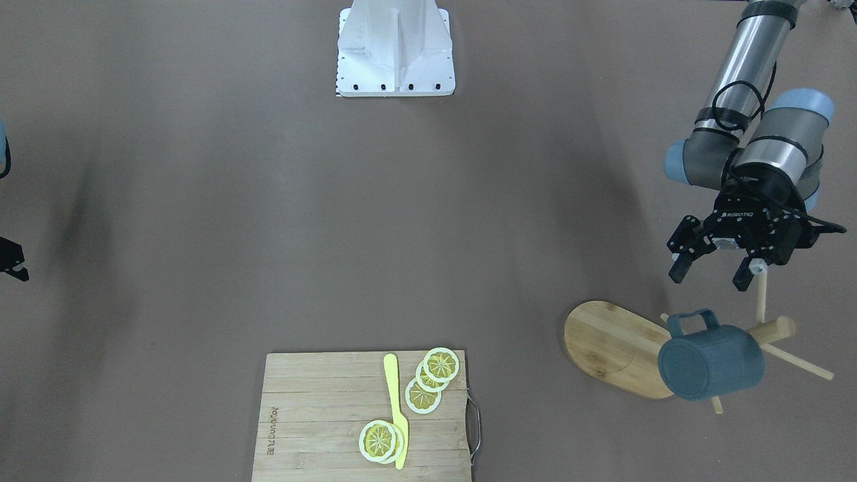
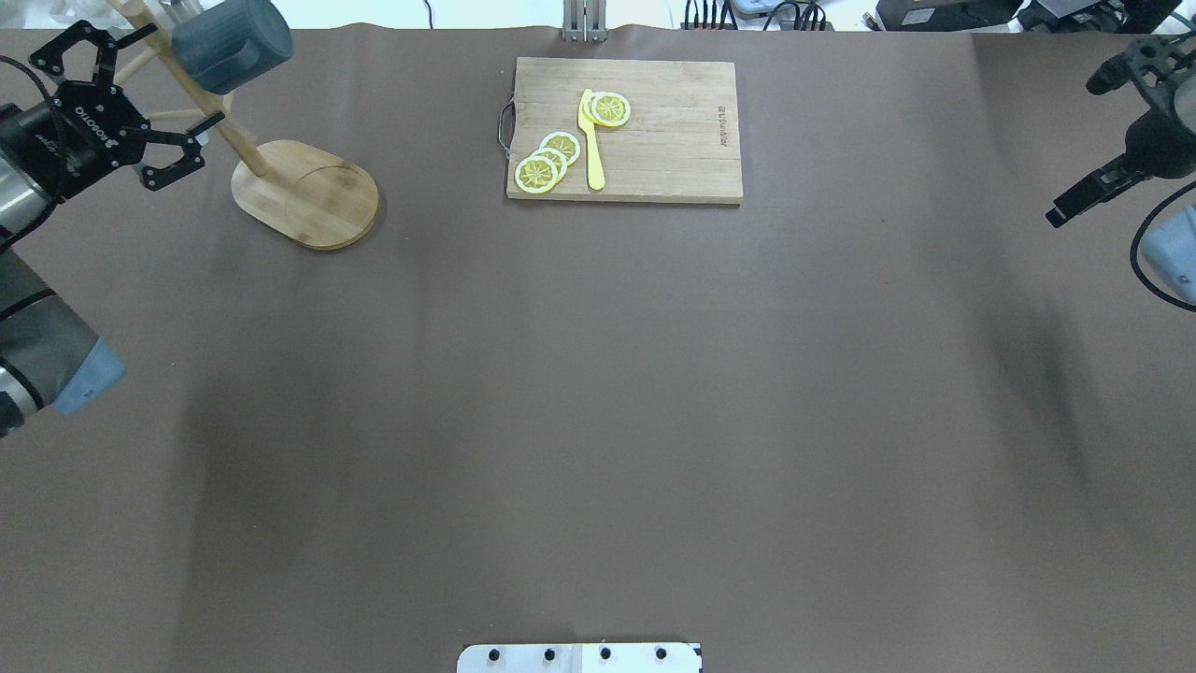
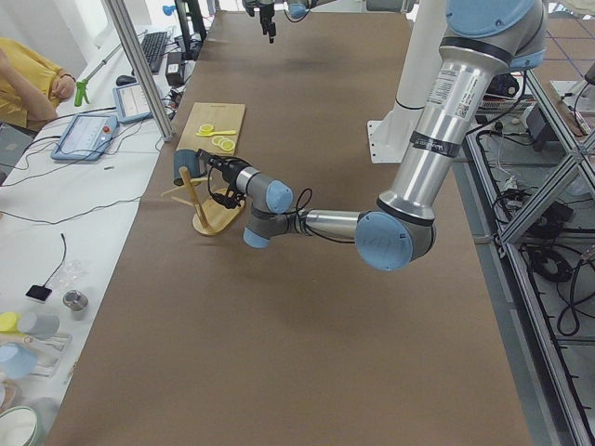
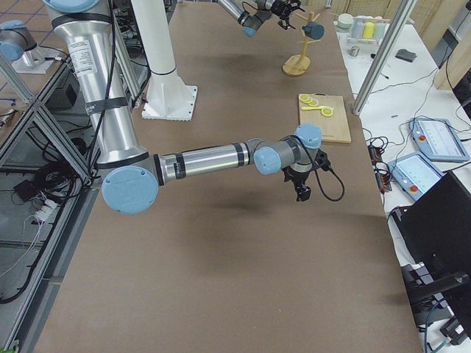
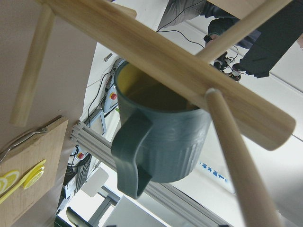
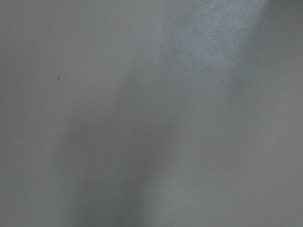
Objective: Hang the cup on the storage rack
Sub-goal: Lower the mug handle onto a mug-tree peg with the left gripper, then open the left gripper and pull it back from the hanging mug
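"Exterior front-facing view: state of the left gripper [image 1: 710,278]?"
"I read its jaws apart, holding nothing, just beside the upper pegs of the storage rack [image 1: 612,345]."
"Cup [image 1: 711,362] position?"
"Off the table [image 1: 201,201], tipped on its side on the rack, handle toward the gripper. I cannot tell which peg carries it."
"Right gripper [image 2: 1084,145]?"
"Jaws apart, empty, at the opposite table end, well apart from the rack. A cutting board [image 1: 315,415] lies between."

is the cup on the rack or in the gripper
On the rack: the cup hangs sideways from the storage rack; the open left gripper is clear of it.
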You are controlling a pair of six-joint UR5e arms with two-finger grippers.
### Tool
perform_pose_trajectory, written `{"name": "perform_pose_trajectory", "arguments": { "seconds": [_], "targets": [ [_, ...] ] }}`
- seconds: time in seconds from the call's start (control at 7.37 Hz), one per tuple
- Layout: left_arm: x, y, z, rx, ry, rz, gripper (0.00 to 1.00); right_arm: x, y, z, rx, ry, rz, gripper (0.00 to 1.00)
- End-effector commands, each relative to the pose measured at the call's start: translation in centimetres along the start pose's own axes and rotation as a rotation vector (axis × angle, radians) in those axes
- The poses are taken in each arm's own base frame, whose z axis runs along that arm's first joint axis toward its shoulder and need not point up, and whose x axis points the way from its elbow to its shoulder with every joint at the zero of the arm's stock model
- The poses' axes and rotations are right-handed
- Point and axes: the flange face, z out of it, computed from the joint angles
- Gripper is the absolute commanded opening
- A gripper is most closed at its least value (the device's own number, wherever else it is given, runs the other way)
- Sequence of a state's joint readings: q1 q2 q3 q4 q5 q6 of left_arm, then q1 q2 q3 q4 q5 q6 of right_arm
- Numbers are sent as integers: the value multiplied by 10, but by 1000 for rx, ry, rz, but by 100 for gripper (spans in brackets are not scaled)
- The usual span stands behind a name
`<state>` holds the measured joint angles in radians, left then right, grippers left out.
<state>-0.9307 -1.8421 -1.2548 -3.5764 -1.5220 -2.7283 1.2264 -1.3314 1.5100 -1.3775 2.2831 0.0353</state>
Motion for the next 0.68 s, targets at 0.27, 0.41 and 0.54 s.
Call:
{"name": "perform_pose_trajectory", "arguments": {
  "seconds": [0.27, 0.41, 0.54],
  "targets": [
    [-4, -21, -128, 44, -78, 599, 98, 0, 0, 1, -1, -1, 0, 100],
    [-5, -39, -163, 53, -164, 877, 98, 1, 2, 0, -1, -1, 2, 100],
    [15, -60, -184, 74, -256, 1142, 98, 1, 3, 1, -2, 1, 3, 100]
  ]
}}
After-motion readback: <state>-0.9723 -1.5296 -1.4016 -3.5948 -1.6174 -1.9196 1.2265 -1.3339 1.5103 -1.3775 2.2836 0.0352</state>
